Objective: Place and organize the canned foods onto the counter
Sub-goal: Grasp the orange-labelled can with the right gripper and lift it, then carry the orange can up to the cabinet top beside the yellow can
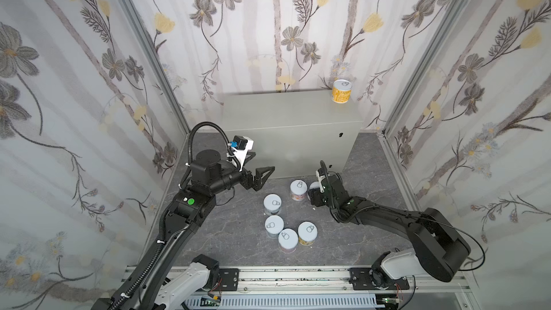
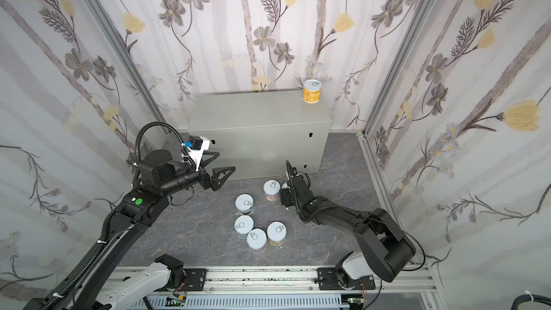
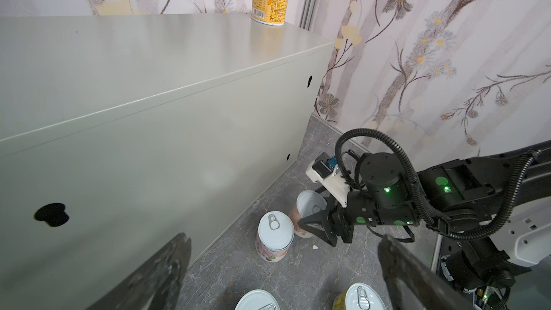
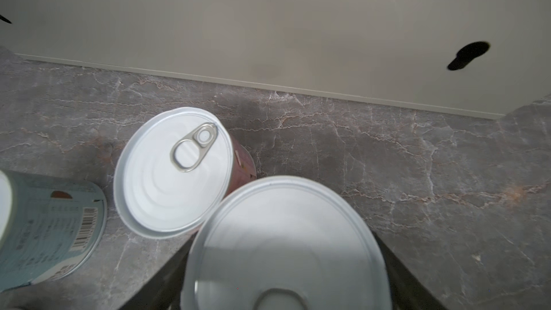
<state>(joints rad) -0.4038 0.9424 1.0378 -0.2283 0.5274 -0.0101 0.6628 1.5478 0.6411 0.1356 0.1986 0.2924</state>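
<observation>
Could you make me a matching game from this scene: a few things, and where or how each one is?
1 yellow can
2 left hand
3 right hand
4 pink can

A wide open, empty, above the floor
B fingers either side of a white-lidded can
C upright on the floor, in front of the counter
D on the counter's top, near a back corner

Pairs: 1-D, 2-A, 3-B, 4-C

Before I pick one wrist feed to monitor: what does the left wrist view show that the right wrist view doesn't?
Only left wrist: the yellow tin on the counter top, and the right arm. Only right wrist: the barcode on a light-blue tin. Both: the counter front, the marbled floor, and the tin between the right fingers.
</observation>
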